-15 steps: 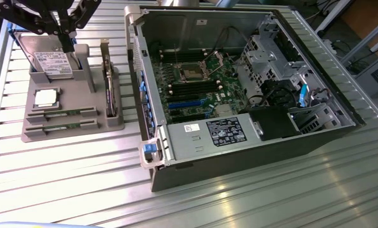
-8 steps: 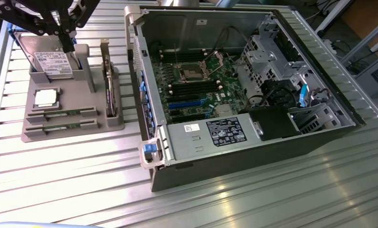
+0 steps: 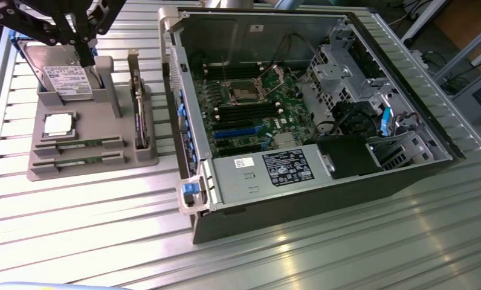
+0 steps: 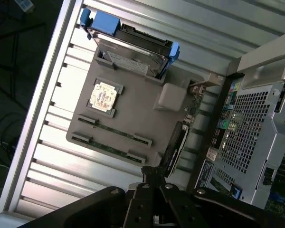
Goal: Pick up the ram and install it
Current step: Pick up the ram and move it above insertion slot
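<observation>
Gripper, exterior view: black linkage gripper (image 3: pixel 85 57) with its fingers drawn together on nothing, hanging over the hard drive (image 3: pixel 63 75) at the back of the holder.
Holder: matte grey moulded tray (image 3: pixel 39 175) with slots and posts, standing on the table at the exterior view's left.
Holder contents: the hard drive upright in a blue carrier; a square silver processor chip (image 3: pixel 57 124) lying flat; a dark card (image 3: pixel 138 115) with a metal bracket standing on edge.
Ram: first ram stick (image 3: pixel 79 145) and second ram stick (image 3: pixel 78 162), thin green strips, lying side by side in the front slots, well apart from the gripper.
Computer case: open grey metal box (image 3: pixel 194 127) holding a green motherboard (image 3: pixel 264 118) and a labelled power supply (image 3: pixel 264 172).
Table: ribbed, shiny aluminium (image 3: pixel 87 223).
Gripper, wrist view: closed fingertips (image 4: pixel 151 172) meet just beside the dark card (image 4: pixel 173 147).
Holder, wrist view: grey tray (image 4: pixel 147 118) with the processor chip (image 4: pixel 103 96) in its square recess between the hard drive (image 4: pixel 130 57) and the ram.
Ram, wrist view: first ram stick (image 4: pixel 116 132) and second ram stick (image 4: pixel 107 146) seated in their parallel slots, untouched.
Case, wrist view: perforated metal grille (image 4: pixel 249 128) beside the holder.
</observation>
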